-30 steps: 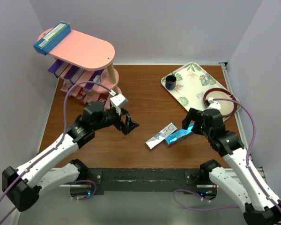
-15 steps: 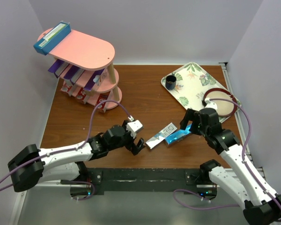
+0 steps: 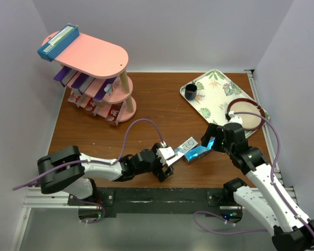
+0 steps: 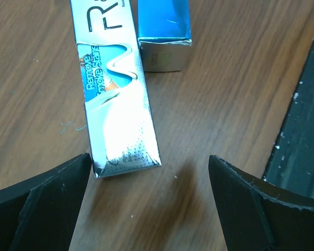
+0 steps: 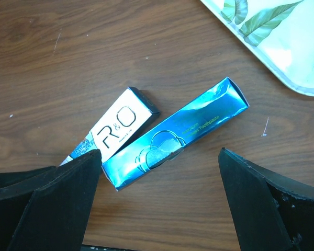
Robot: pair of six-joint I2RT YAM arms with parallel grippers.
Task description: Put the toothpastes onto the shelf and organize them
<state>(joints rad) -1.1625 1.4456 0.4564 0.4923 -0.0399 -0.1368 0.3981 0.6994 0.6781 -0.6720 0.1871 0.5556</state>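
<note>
- Top external: left gripper [image 3: 166, 166] spread wide at the end of the silver-white carton [image 3: 186, 145] on the table [image 3: 146, 115];
- right gripper [image 3: 210, 141] spread over the blue carton [image 3: 198, 152]; the cartons touch;
- shelf [image 3: 99, 57] well apart, far left

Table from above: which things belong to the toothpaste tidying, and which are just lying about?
Job: silver-white carton, blue carton, teal carton on the top tier, purple cartons, pink shelf.
Lying about: leaf-patterned tray, dark cup, red-rimmed dish.

left arm stretched low rightward, left tool [image 3: 165, 168] spread wide, right tool [image 3: 211, 141] spread wide
</note>
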